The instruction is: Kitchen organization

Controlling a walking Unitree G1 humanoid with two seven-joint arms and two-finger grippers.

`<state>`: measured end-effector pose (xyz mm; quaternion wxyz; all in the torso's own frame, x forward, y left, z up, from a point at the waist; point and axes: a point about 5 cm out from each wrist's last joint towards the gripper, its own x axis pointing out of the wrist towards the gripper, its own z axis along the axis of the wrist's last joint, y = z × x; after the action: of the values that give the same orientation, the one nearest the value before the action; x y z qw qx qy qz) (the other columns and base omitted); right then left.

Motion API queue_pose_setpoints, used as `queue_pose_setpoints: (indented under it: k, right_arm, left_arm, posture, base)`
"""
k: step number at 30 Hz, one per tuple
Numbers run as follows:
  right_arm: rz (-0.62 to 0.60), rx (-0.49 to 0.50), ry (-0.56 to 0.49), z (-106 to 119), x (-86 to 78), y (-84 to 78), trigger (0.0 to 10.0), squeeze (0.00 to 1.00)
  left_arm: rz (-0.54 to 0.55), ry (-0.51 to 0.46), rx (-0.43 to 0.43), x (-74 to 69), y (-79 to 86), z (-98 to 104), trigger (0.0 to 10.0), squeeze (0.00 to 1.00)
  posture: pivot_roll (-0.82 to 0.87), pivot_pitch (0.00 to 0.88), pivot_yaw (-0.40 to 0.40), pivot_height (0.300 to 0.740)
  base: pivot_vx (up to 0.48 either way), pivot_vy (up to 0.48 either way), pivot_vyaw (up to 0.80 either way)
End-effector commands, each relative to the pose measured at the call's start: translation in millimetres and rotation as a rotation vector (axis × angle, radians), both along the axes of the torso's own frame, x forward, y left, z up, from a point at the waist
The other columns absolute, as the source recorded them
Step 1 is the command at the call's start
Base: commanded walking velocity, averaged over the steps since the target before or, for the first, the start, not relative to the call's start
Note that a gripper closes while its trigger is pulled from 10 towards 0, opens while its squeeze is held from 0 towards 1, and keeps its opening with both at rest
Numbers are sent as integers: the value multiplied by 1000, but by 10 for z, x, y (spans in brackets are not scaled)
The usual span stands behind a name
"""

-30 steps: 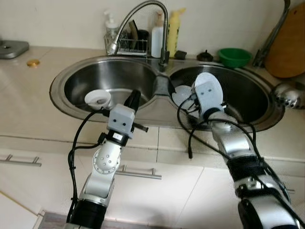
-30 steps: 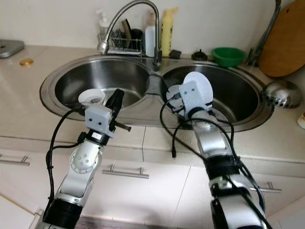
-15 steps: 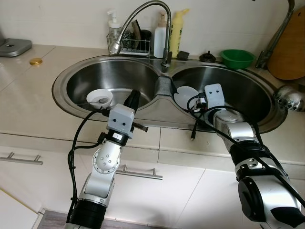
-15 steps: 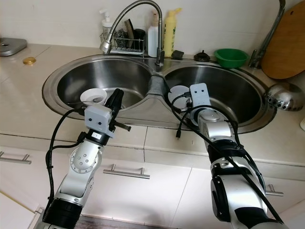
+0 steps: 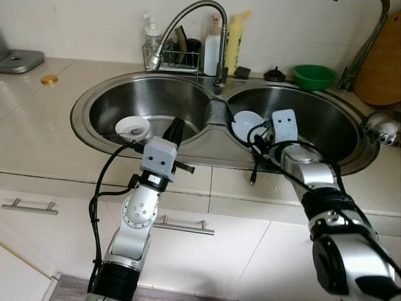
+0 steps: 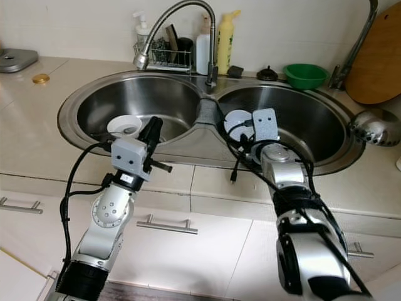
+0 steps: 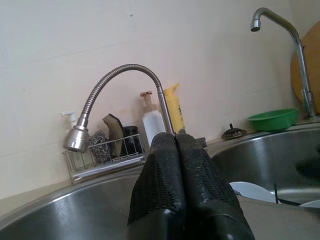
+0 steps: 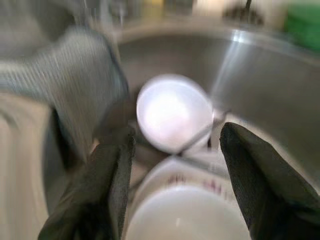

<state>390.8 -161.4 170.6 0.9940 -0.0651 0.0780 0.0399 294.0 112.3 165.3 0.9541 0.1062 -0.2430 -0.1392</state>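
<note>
Over the right sink basin (image 5: 338,128), right gripper (image 8: 172,165) spread above white plates (image 5: 246,123); could chip them descending blind.

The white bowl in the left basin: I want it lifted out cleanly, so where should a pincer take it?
Take the white bowl by its rim, coming down from above: it sits upright and open-topped, so the thin edge gives fingers purchase.

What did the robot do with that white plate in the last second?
The right gripper lowered the white plate it held up into the right sink basin and let go; its fingers are now open. The left gripper stayed shut by the left basin, the white bowl unmoved.
</note>
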Motion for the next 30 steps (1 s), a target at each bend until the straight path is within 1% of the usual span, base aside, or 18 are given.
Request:
queue_pose_setpoints:
  k: [1, 2, 3, 4, 5, 6, 7, 8, 9, 10, 13, 15, 18, 19, 22, 26, 30]
  right_arm:
    - [6, 3, -104, 148, -16, 26, 10000, 1000]
    - [3, -17, -184, 230, -58, 47, 10000, 1000]
    - [1, -45, -323, 357, -163, 85, 10000, 1000]
    - [1, -45, -323, 357, -163, 85, 10000, 1000]
    - [0, -70, -384, 402, -230, 95, 10000, 259]
    - [2, -83, -417, 426, -271, 102, 10000, 259]
    - [3, -101, -441, 436, -309, 108, 10000, 0]
    - [-1, -112, -471, 419, -403, 113, 10000, 0]
    - [-1, -112, -471, 419, -403, 113, 10000, 0]
    - [-2, -99, -488, 381, -502, 108, 10000, 0]
    - [-12, -117, -478, 296, -594, 86, 10000, 0]
    - [-22, -101, -470, 223, -688, 58, 10000, 0]
    - [-29, -102, -477, 204, -730, 56, 10000, 0]
    - [-30, -123, -505, 203, -781, 67, 10000, 0]
    - [-13, -154, -524, 196, -841, 110, 10000, 0]
    - [-3, -142, -517, 172, -899, 158, 10000, 0]
    - [1, -139, -508, 135, -923, 180, 10000, 0]
  left_arm:
    - [-5, 3, 5, -6, -14, 5, 10000, 0]
    - [-6, 5, 2, -7, -16, 5, 10000, 0]
    - [-10, 9, -4, -9, -19, 3, 10000, 0]
    - [-10, 9, -4, -9, -19, 3, 10000, 0]
    - [-12, 10, -9, -10, -20, 4, 10000, 0]
    - [-14, 11, -13, -11, -21, 5, 10000, 0]
    - [-16, 10, -16, -12, -22, 8, 10000, 0]
    - [-17, 12, -12, -12, -26, 7, 10000, 0]
    - [-17, 12, -12, -12, -26, 7, 10000, 0]
    - [-16, 17, -13, -10, -31, -1, 10000, 0]
    - [-17, 23, -16, -4, -34, -7, 10000, 0]
    - [-18, 20, -13, 1, -29, 1, 10000, 0]
    - [-19, 20, -13, 3, -25, 1, 10000, 0]
    - [-21, 20, -13, 6, -22, 2, 10000, 0]
    - [-26, 19, -9, 8, -23, 4, 10000, 0]
    - [-31, 16, -5, 9, -28, 12, 10000, 0]
    - [-34, 14, -1, 7, -25, 13, 10000, 0]
  posture:
    - [-61, 0, -42, 740]
    - [-62, 0, -41, 740]
    - [-63, 0, -41, 740]
    - [-63, 0, -41, 740]
    - [-63, 0, -41, 740]
    - [-63, 0, -41, 740]
    - [-63, 0, -41, 740]
    - [-63, 0, -41, 740]
    - [-63, 0, -41, 740]
    - [-69, 0, -45, 740]
    - [-69, 0, -48, 740]
    - [-69, 0, -46, 740]
    - [-70, 0, -43, 740]
    - [-72, 0, -39, 740]
    - [-72, 0, -37, 740]
    - [-70, 0, -35, 740]
    - [-67, 0, -34, 740]
  base:
    - [0, 0, 0]
    - [0, 0, 0]
    - [0, 0, 0]
    - [0, 0, 0]
    - [0, 0, 0]
    - [0, 0, 0]
    - [0, 0, 0]
    - [0, 0, 0]
    - [0, 0, 0]
    - [0, 0, 0]
    - [0, 0, 0]
    - [0, 236, 0]
    - [0, 475, 0]
    - [0, 472, 0]
    - [0, 475, 0]
    - [0, 472, 0]
    - [0, 472, 0]
